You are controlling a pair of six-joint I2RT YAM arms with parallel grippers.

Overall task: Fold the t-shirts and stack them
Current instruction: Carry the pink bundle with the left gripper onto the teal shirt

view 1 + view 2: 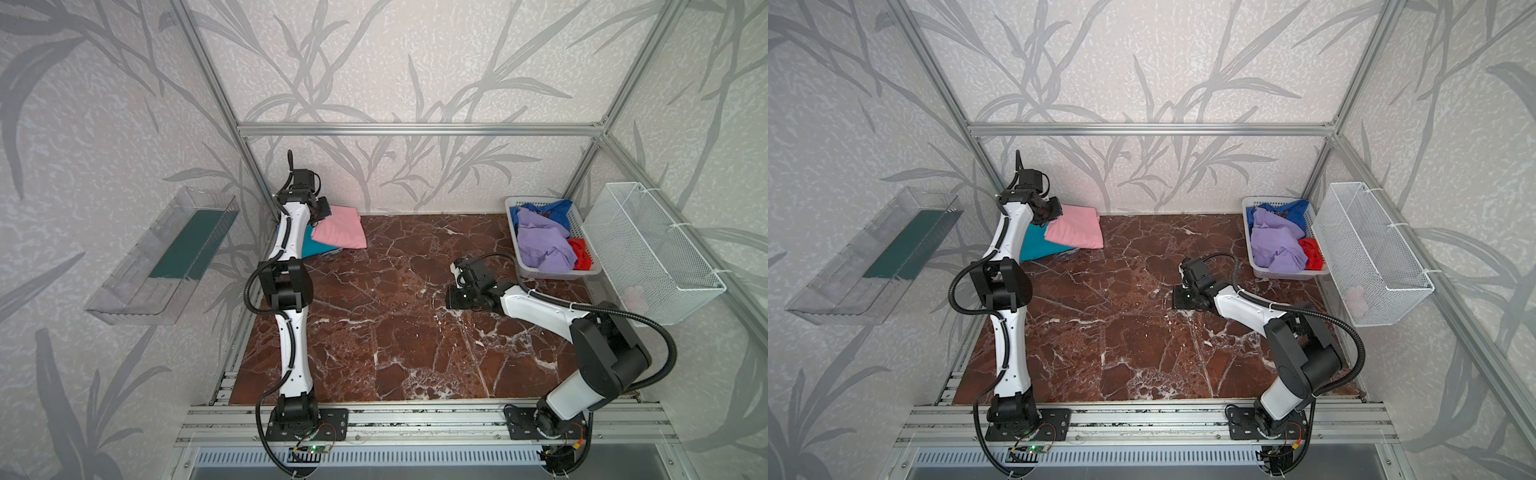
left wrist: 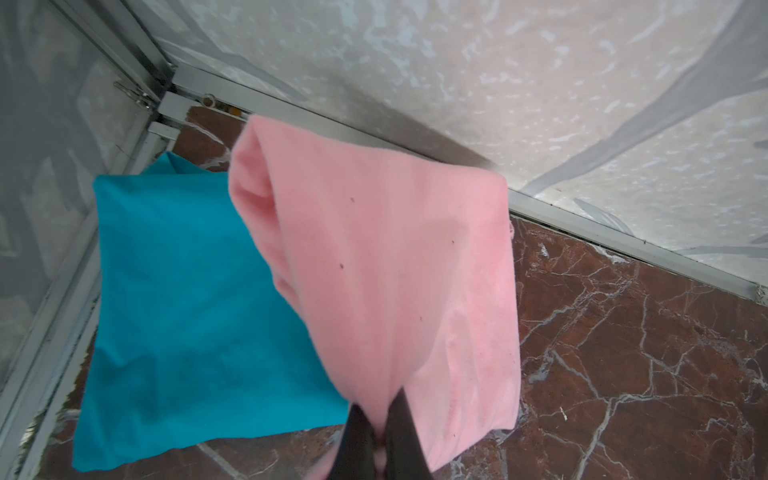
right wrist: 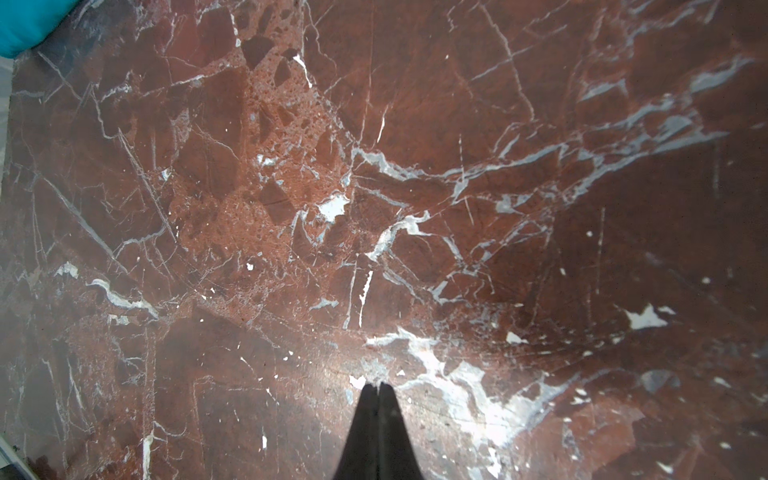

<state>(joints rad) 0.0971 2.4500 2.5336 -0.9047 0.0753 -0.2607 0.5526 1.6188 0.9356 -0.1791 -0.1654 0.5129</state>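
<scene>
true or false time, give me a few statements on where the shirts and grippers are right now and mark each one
1. The lavender t-shirt, blue t-shirt and red t-shirt are in the white basket. True.
2. The right gripper holds the lavender t-shirt. False: it is shut on nothing, above the bare marble table.
3. The left gripper is shut on the pink t-shirt. True.
4. The teal t-shirt lies in the white basket. False: it lies on the table in the far left corner, partly under the pink t-shirt.
</scene>
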